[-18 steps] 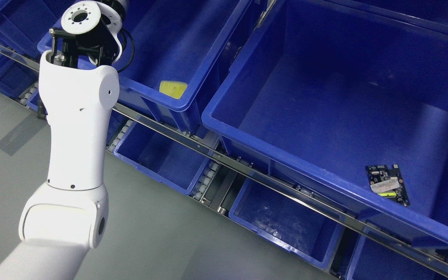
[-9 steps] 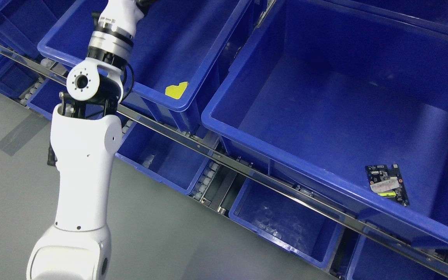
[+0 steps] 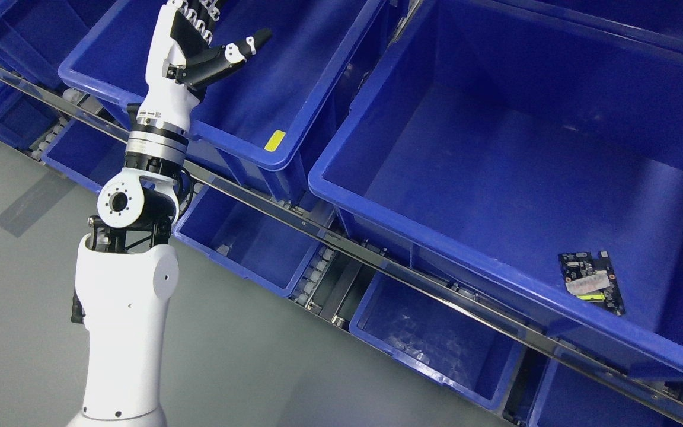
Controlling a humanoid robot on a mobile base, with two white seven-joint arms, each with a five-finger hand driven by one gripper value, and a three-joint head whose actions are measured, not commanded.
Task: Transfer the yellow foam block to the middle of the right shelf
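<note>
Foam block [image 3: 274, 140], yellow, is lying in the near right corner of the left bin [image 3: 246, 155], mostly hidden behind the bin's front rim, only a small sliver showing. Left hand [image 3: 190, 44] is hovering above the same bin, well apart from the block, fingers spread, thumb sticking out to the right, holding nothing. Left arm [image 3: 125, 296] is coming up from the bottom edge, white shell, black and silver wrist joint.

Right bin [image 3: 377, 207], big and blue, is sitting just beside the left one on the same shelf level. A circuit board [image 3: 591, 281] is lying flat on its floor near the front right, carrying a white label and a yellow-green strip; print is too small to read.

A metal rail [image 3: 329, 237] is running diagonally under both bins. Lower bins [image 3: 436, 350] are sitting below it on rollers. Floor [image 3: 15, 267] is plain grey, showing a darker rectangular patch at left.
</note>
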